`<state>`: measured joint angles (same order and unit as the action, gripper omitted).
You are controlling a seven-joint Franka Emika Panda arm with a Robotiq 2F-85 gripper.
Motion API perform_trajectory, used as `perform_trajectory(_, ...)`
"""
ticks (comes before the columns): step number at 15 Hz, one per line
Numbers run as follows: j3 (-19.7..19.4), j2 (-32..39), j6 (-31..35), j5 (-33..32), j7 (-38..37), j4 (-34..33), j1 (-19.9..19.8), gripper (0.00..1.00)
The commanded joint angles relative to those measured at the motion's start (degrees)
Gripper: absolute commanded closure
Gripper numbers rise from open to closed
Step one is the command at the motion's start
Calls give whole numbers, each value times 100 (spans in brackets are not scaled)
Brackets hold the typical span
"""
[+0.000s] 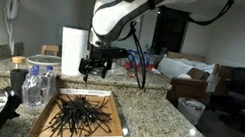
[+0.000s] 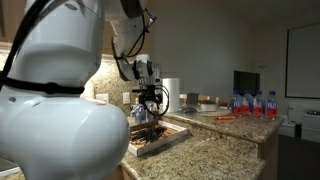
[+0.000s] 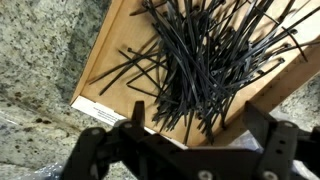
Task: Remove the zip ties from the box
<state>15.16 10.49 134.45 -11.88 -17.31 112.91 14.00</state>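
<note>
Black zip ties (image 1: 82,115) lie heaped inside the box (image 1: 118,119) on the granite counter (image 1: 165,127). Gripper (image 1: 95,71) hangs above the box's far end, jaws spread wide, apparently touching nothing.

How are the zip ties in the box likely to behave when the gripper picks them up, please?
Probably light and springy: the zip ties are thin strips, some bowed. They lie crisscrossed in a loose pile in the box, so a pinch may lift a tangled clump while smooth strands likely slip out.
</note>
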Motion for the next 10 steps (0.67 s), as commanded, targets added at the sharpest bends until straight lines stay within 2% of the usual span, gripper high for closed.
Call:
perform_trajectory(1,-193,460,-48,-320,64,-251,256,0)
perform_trajectory(4,-289,772,-26,-369,199,-355,374,0)
perform_trajectory(6,-416,811,9,-643,32,-349,528,0)
perform_trajectory(7,-381,776,5,-372,55,-297,478,0)
perform_trajectory(10,-415,834,6,-389,51,-321,518,0)
